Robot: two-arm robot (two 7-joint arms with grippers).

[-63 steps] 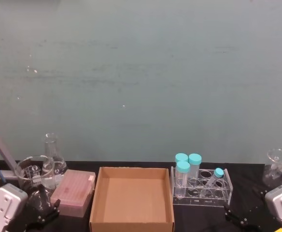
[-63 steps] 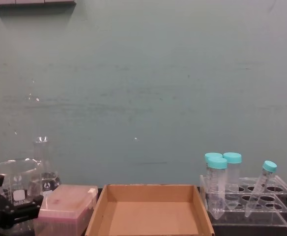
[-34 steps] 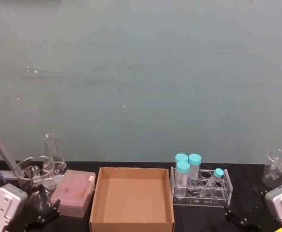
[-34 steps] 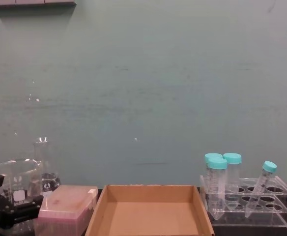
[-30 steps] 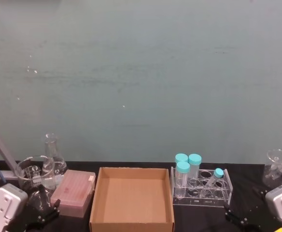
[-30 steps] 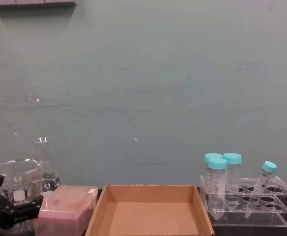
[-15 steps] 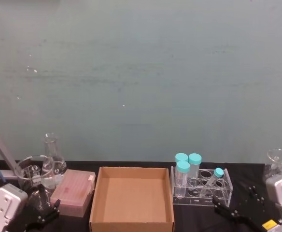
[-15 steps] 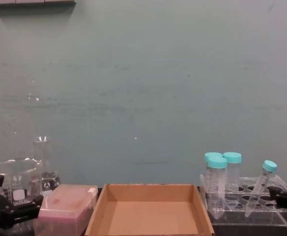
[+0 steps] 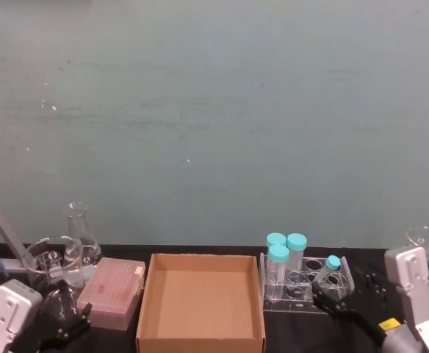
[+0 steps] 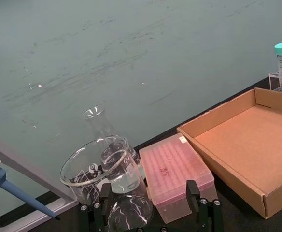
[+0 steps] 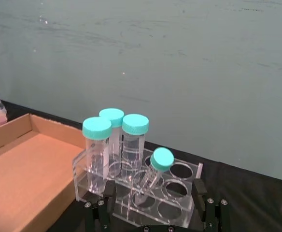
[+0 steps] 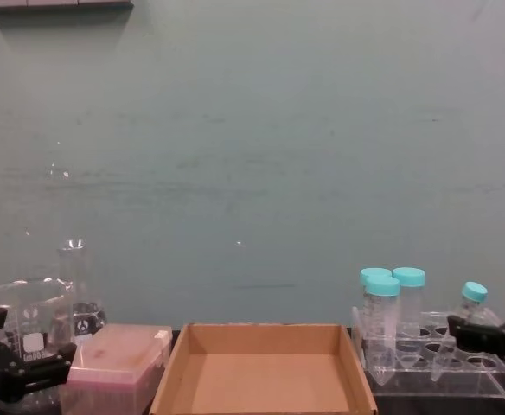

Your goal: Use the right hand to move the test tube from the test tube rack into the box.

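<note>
The test tube (image 9: 326, 271) is slim with a small teal cap and leans in the clear test tube rack (image 9: 303, 301) at the right of the table. The right wrist view has the test tube (image 11: 155, 169) tilted in a front hole of the rack (image 11: 179, 205). My right gripper (image 9: 344, 288) hangs open just in front of the rack, level with the tube. Its fingers (image 11: 98, 213) stand wide apart on either side of the rack's front. From the chest, the right gripper (image 12: 497, 325) partly covers the tube (image 12: 470, 295). The tan box (image 9: 147, 296) sits empty left of the rack.
Three wider teal-capped tubes (image 9: 278, 254) stand in the rack's left end. A pink box (image 9: 112, 290), a beaker (image 9: 49, 261) and a flask (image 9: 78, 232) crowd the left side. My left gripper (image 9: 64, 320) rests open beside them. Another beaker (image 9: 424, 243) stands far right.
My right gripper has moved from the lower right corner left and forward up to the rack. The tube, the rack and the left arm have not moved.
</note>
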